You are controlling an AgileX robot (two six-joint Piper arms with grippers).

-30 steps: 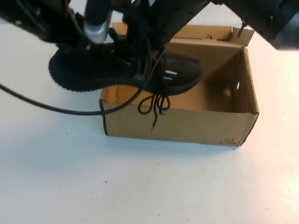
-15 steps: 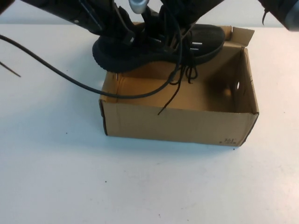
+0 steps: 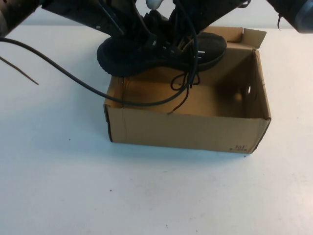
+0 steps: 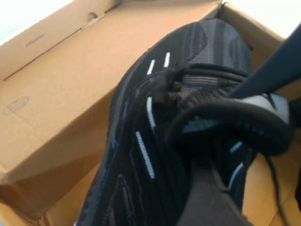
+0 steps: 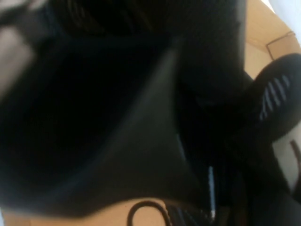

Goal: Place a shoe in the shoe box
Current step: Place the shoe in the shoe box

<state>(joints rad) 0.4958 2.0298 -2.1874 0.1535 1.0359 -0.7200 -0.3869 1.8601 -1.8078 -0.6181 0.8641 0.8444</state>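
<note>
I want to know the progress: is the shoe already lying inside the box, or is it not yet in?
Not yet in. The shoe hangs over the back of the open shoe box, heel past its left wall, laces dangling inside.

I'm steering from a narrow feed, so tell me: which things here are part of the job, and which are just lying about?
Job:
shoe, held over the box's far side
shoe box, open
left gripper, at the shoe
right gripper, at the shoe

Lying about:
black cable, hanging in the air in front of the box

We see a plain robot test bench. A bare white table [image 3: 73,186] fills the frame, with a black cable [image 3: 58,73] hanging over its upper left.
</note>
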